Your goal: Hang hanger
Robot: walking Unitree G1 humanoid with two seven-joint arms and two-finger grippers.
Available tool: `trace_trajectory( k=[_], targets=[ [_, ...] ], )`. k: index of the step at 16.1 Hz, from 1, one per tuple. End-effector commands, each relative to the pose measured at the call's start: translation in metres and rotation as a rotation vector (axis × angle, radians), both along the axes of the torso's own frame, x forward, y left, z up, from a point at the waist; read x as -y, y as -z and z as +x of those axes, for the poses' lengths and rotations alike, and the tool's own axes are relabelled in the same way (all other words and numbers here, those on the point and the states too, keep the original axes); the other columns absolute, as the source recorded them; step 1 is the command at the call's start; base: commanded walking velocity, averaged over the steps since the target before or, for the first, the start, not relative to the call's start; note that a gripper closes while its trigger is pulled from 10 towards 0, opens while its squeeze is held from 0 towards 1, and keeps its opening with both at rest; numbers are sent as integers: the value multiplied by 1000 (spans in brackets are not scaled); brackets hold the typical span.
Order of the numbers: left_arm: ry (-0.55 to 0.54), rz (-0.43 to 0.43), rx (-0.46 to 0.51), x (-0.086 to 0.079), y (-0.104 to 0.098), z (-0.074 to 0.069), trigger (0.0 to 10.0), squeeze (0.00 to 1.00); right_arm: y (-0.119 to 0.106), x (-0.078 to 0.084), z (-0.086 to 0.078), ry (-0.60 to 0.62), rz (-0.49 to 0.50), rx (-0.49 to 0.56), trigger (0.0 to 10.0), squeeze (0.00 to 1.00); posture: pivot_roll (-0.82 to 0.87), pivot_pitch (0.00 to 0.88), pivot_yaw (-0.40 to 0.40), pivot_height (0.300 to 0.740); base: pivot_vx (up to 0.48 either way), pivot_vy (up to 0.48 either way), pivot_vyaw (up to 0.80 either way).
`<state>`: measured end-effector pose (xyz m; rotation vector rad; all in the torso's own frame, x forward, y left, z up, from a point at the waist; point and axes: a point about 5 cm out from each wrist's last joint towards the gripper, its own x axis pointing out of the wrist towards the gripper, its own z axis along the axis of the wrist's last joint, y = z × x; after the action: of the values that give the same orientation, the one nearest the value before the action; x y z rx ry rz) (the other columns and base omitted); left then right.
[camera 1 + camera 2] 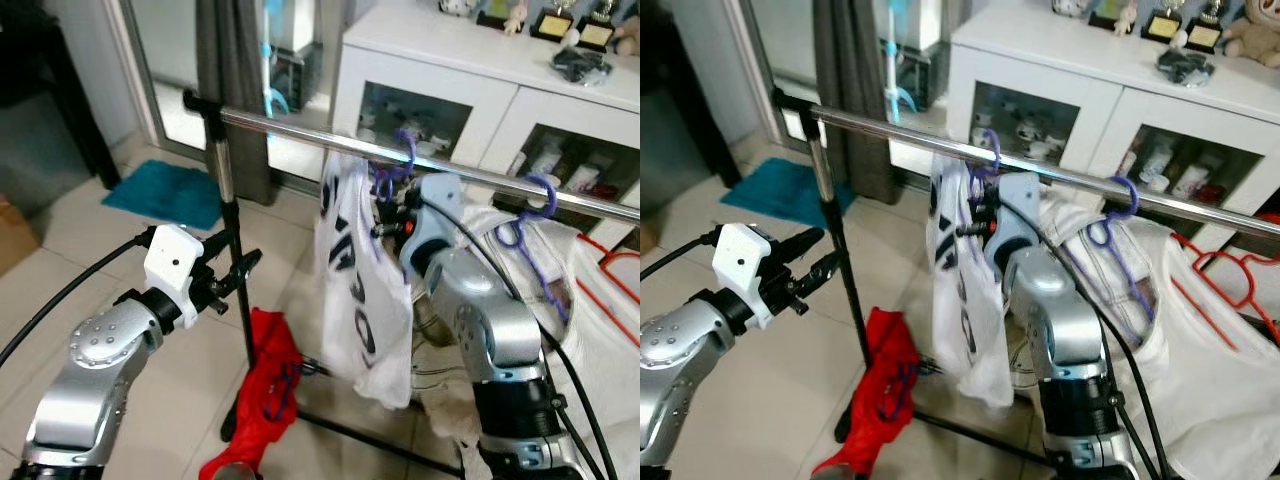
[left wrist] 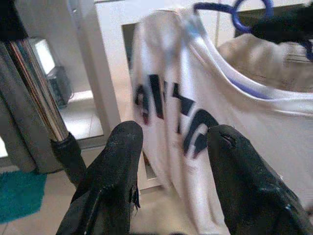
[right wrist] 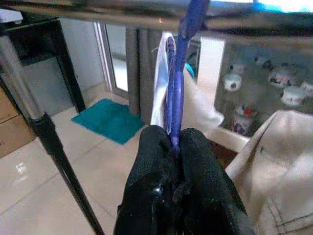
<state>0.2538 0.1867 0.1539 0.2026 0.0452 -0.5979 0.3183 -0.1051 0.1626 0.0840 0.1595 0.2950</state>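
Right claw raised, pinching the purple hanger at the rail
Left claw held forward, parted, empty; hook seemingly over rail.

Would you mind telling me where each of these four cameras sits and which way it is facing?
Left eye view: on the head, looking forward and down at the metal rail and the white shirt; both silver arms show.
Right eye view: the head's other eye, same scene, same arms.
Left wrist view: on the left wrist, looking along the open left gripper toward the white shirt.
Right wrist view: on the right wrist, looking along the right gripper, shut on the purple hanger hooked over the rail.
Both wrist views share the rail's upright pole.
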Motion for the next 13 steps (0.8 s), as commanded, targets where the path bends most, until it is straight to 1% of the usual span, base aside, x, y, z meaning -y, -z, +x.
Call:
trace_trajectory(
  k=[1, 3, 5, 6, 7, 8, 9, 10, 12, 13],
  targets=[
    [35, -2, 5, 4, -4, -1, 10000, 0, -10, 4, 4, 21, -17, 46, 10000, 0, 53, 0, -48, 740, 0, 0, 0],
    [41, 6, 5, 3, -5, -1, 10000, 0, -11, 1, 3, 11, -18, 42, 10000, 0, 54, 0, -46, 740, 0, 0, 0],
    [60, 7, 3, 5, -6, 0, 10000, 0, -13, -1, 7, 20, -7, 24, 10000, 0, 50, 0, -40, 740, 0, 0, 0],
    [78, 9, 0, 6, -7, 1, 10000, 0, -13, -2, 14, 41, -10, -18, 10000, 0, 45, 0, -34, 740, 0, 0, 0],
    [86, 10, 0, 6, -8, 1, 10000, 0, -12, -1, 18, 57, -13, -44, 10000, 0, 43, 0, -31, 740, 0, 0, 0],
    [112, 11, -2, 8, -9, 1, 10000, 0, -7, 2, 25, 99, -25, -113, 10000, 0, 43, 0, -31, 740, 0, 0, 0],
    [131, 11, -3, 9, -10, 0, 10000, 0, -5, 4, 30, 120, -30, -140, 10000, 0, 43, 0, -31, 740, 0, 0, 0],
    [169, 2, -12, 12, -11, -4, 10000, 0, -1, 5, 35, 133, -35, -184, 10000, 0, 43, 0, -31, 740, 0, 0, 0],
    [201, -6, -16, 14, -11, -7, 10000, 0, 3, 6, 38, 139, -45, -216, 10000, 0, 47, 0, -34, 740, 0, 0, 0],
    [231, -36, -4, 16, -16, -10, 10000, 0, 8, 3, 38, 118, -65, -259, 10000, 0, 53, 0, -39, 740, 0, 0, 0]
  ],
)
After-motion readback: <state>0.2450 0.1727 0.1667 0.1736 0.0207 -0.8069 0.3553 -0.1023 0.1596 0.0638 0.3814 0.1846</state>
